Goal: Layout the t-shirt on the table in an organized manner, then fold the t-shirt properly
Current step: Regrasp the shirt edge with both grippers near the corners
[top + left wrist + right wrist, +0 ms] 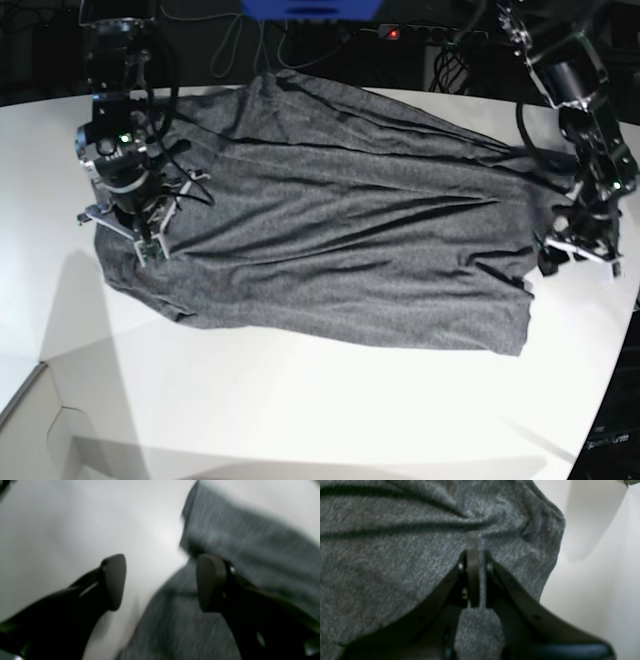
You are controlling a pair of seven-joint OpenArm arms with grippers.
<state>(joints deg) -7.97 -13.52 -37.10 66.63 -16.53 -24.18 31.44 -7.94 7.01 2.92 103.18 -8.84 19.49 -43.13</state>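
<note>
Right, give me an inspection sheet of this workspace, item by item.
Surface: white table, curved edge, bare at the front.
Job's things: grey t-shirt spread across the table, creased, not yet folded.
Clutter: nothing seen.
Grippers: right claw shut on nothing, above the t-shirt; left claw open, one finger over cloth, one over bare table, holding nothing.
Cables: dark leads hang behind the table's far edge.
Surroundings: dark, with a blue object at the top of the base view.
</note>
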